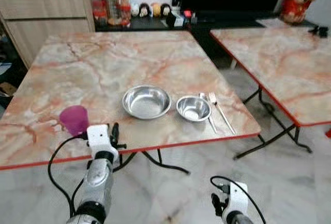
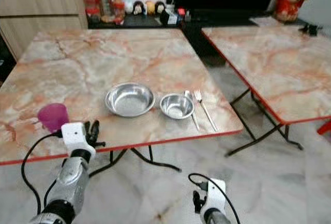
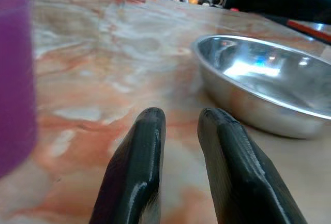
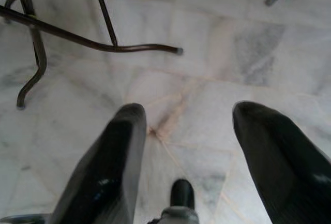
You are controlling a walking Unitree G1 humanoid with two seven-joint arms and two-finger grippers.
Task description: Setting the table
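Standing near the front-left corner of the marble table (image 1: 103, 58), a purple cup (image 1: 74, 119) is seen upright, close to the front edge. Just beside it, on its right, the left gripper (image 1: 113, 133) is held at the front edge above the tabletop; its fingers (image 3: 137, 167) are seen in the left wrist view nearly closed, a narrow gap between them, nothing held, the cup apart from them at one side.

Toward the middle of the front edge a large steel bowl (image 1: 146, 101) is placed, empty. A small steel bowl (image 1: 193, 108) is set just beside it on the right, close but whether touching cannot be told. A spoon (image 1: 207, 110) and a fork (image 1: 221, 111) are laid side by side near the front-right corner, handles toward the front edge, the spoon next to the small bowl.

The right gripper (image 4: 186, 146) is hung low below table level over the marble floor (image 4: 207, 22), fingers spread wide, nothing held; black table legs (image 4: 77, 32) are seen past it.

A second marble table (image 1: 279, 63) is stood at the right, apart from the first. Jars (image 1: 108, 4) are kept on a dark counter behind.
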